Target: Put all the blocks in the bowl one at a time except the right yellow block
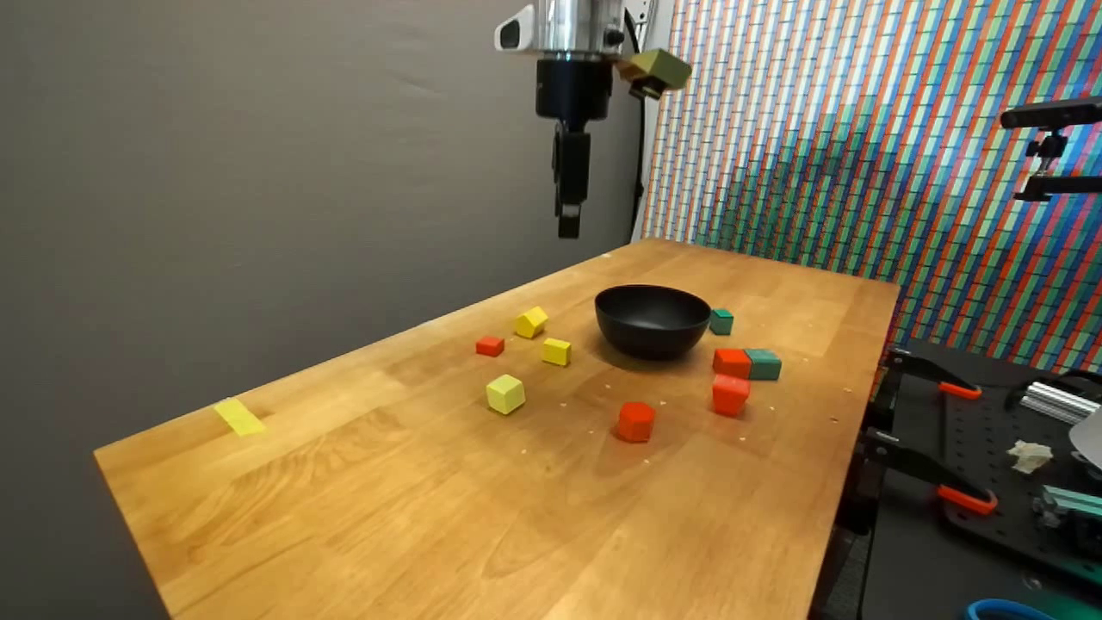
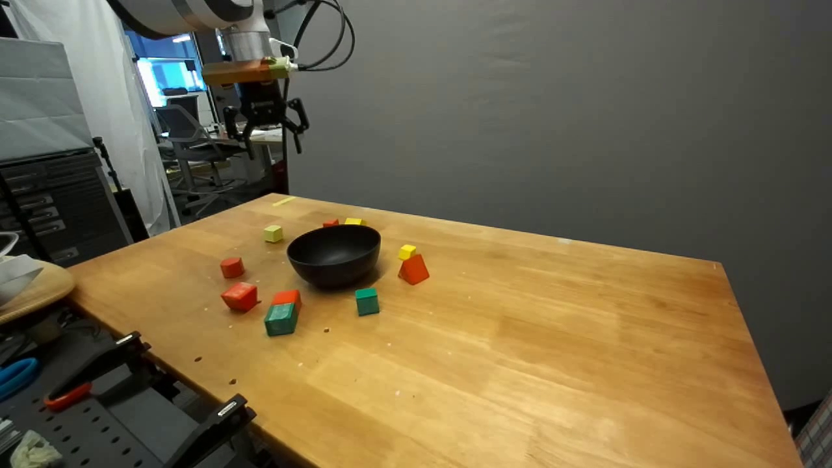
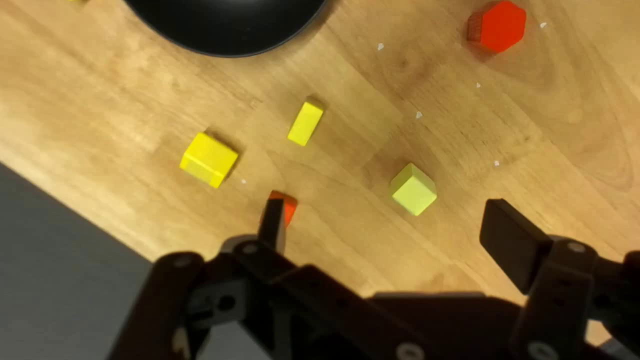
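The black bowl stands on the table in both exterior views, and its edge shows in the wrist view. No block shows in its visible interior. Near it lie a yellow block, a small yellow block, a pale yellow cube and a small red block, partly behind a finger. Red blocks and teal blocks lie on other sides. A red wedge and yellow block sit beside the bowl. My gripper is open, empty, high above the table.
A flat yellow tape strip is stuck near the table's edge. A grey wall runs along one long side. Black clamps with orange handles grip the opposite edge, beside a dark cart.
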